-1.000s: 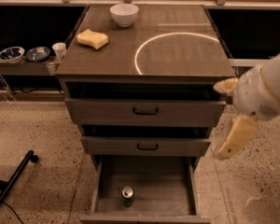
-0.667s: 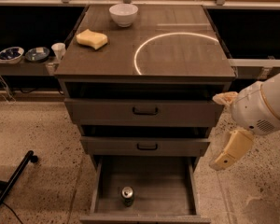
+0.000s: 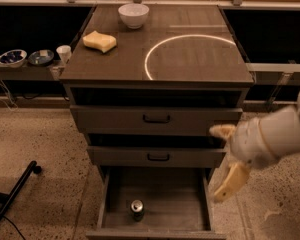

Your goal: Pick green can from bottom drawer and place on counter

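The green can point(image 3: 137, 210) stands upright on the floor of the open bottom drawer point(image 3: 172, 204), left of its middle, with its silver top showing. The counter point(image 3: 115, 59) with the thin white circle is above it. My gripper point(image 3: 225, 157) hangs in front of the cabinet's right side, level with the middle drawer, up and to the right of the can. Its two pale fingers point(image 3: 231, 181) are spread apart and hold nothing.
A white bowl point(image 3: 133, 15) and a yellow sponge point(image 3: 99, 40) sit on the counter's back left. The two upper drawers point(image 3: 156, 119) stick out slightly. Small bowls and a cup point(image 3: 63, 53) stand on a low shelf at left. A black leg point(image 3: 12, 196) lies on the floor.
My arm and gripper have moved down and a little to the left, from the top drawer's level to the middle drawer's. The can has not moved.
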`<control>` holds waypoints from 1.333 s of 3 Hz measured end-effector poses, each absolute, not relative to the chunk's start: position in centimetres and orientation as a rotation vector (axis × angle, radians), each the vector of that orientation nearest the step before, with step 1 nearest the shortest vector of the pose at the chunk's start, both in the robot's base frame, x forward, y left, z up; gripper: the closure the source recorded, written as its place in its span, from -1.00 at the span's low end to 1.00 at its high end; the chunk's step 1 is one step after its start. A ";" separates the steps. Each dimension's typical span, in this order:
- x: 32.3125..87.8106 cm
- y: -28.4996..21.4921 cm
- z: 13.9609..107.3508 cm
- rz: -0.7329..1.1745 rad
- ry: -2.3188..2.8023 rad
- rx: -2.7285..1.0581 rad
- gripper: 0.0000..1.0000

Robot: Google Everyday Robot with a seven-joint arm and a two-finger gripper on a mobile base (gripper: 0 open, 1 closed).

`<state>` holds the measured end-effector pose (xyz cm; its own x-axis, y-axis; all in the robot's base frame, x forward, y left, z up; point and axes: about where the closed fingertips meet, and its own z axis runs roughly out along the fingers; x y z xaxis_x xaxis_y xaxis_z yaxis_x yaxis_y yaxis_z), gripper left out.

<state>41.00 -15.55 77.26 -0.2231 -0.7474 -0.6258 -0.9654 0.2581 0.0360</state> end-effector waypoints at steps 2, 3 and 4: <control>37.6 -15.5 61.3 0.818 1.858 -1.262 -1.00; 37.0 -15.0 58.6 0.862 1.803 -1.270 -1.00; 39.4 -12.6 56.2 0.899 1.780 -1.225 -1.00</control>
